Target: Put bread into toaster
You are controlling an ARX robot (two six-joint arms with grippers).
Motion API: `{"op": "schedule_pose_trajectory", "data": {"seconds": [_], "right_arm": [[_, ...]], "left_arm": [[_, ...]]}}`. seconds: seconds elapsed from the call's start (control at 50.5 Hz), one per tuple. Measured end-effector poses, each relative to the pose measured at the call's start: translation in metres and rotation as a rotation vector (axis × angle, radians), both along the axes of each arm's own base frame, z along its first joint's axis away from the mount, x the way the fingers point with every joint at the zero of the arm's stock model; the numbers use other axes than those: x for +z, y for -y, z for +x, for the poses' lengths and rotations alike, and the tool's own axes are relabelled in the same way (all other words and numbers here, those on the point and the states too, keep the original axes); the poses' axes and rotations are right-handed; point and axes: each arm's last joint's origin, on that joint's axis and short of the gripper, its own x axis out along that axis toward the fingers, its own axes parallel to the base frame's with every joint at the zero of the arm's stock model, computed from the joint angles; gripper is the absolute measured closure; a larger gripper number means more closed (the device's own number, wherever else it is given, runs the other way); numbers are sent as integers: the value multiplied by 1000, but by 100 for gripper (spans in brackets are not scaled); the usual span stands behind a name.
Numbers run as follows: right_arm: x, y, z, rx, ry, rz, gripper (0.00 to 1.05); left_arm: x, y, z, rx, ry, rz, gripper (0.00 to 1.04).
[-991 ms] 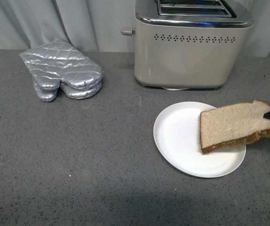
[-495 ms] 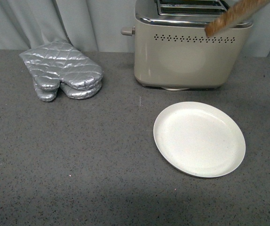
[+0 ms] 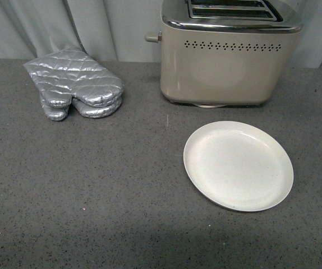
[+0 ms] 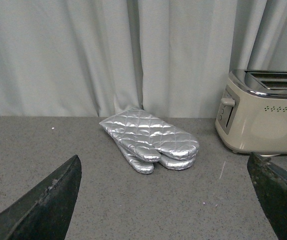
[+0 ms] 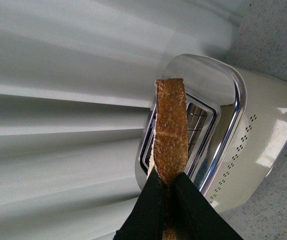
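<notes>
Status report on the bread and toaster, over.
Right gripper shut on bread, edge-on, lined up with toaster slot, not in yet. Left gripper open, idle. Slots clear; oven mitts well aside.

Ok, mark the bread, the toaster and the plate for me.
bread (image 5: 171, 125), right wrist view, on its brown crust edge.
toaster (image 3: 222, 70), front view, on its beige side wall.
plate (image 3: 238, 166), front view, on its bare middle.

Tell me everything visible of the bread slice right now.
The bread shows only in the right wrist view, edge-on: a thin slice with a rough brown crust. The right hand clamps its near end. It is held in line with the toaster slots, apparently clear of them and not yet inserted.
</notes>
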Motion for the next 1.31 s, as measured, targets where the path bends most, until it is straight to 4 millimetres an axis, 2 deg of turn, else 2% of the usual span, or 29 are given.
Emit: {"op": "schedule_pose_trajectory", "data": {"seconds": [0.119, 0.357, 0.654, 1.03, 1.169, 1.308], "right_arm": [[-3, -15, 11, -14, -59, -7, 104], [-3, -27, 29, -43, -119, -18, 104], [0, -38, 48, -73, -196, -32, 104], [-10, -46, 62, -79, -244, -42, 104], [-8, -49, 70, -44, -201, -64, 85], [1, -52, 75, 4, -102, -158, 63]], "left_arm": [[0, 0, 0, 0, 0, 0, 7], [0, 0, 0, 0, 0, 0, 7], [0, 0, 0, 0, 0, 0, 7], [0, 0, 0, 0, 0, 0, 7], [0, 0, 0, 0, 0, 0, 7], [0, 0, 0, 0, 0, 0, 7]]}}
